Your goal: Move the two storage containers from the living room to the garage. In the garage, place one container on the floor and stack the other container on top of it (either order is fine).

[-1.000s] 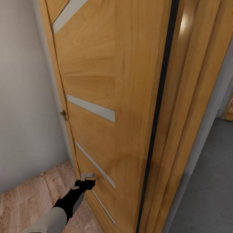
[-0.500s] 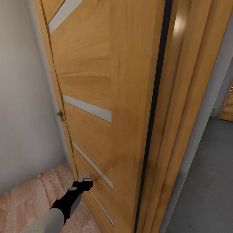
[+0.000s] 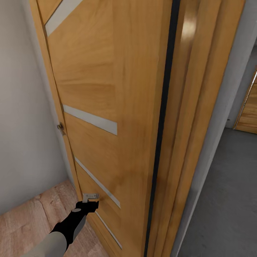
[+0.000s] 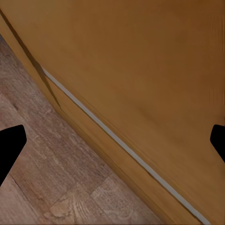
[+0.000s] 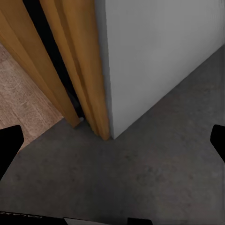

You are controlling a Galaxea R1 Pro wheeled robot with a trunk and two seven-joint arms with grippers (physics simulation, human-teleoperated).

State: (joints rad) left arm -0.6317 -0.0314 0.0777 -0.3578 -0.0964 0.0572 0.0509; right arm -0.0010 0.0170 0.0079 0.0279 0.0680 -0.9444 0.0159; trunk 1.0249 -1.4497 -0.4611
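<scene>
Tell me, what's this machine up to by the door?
It is standing at a doorway and carrying nothing. Its left end effector hangs low beside the open wooden door, close to a small metal bracket, fingers apart and empty. The right end effector is open too, above the grey concrete floor just past the door frame.

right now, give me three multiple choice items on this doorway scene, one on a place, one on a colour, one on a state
1. Where is the left pincer?
A. low beside the wooden door
B. up at the door's top
C. over grey concrete

2. What colour is the floor past the doorway?
A. red
B. dark grey
C. white

3. How does the left pincer stand?
A. shut on a bin
B. open, holding nothing
C. shut on a handle

Answers: 1 A, it sits near the door's lowest pale stripe. 2 B, grey concrete shows there. 3 B, its fingers stand far apart.
</scene>
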